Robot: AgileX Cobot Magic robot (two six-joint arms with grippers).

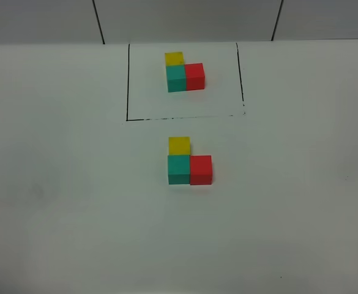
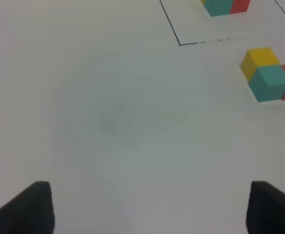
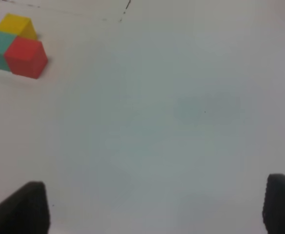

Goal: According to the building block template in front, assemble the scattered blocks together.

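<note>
- Template [image 1: 185, 76] sits at the far middle of the white bench [image 1: 56, 202], inside a thin black-line rectangle [image 1: 128, 86]: yellow cube behind, teal-green in front of it, red touching the teal one on its right.
- Nearer to me, outside the frame, my three loose cubes stand in the same L: the yellow block [image 1: 179, 146] behind, the teal-green block [image 1: 179, 169] touching its front, the red block [image 1: 201, 169] pressed against the teal one's right side.
- There may be a slight offset between yellow and teal; the overhead view is too coarse to be sure.
- My left gripper [image 2: 147, 207] hangs over bare bench well to the left of the loose cluster, jaws spread wide with nothing between them.
- My right gripper [image 3: 154, 207] hangs over bare bench well to the right of it, jaws likewise wide apart and holding nothing.
</note>
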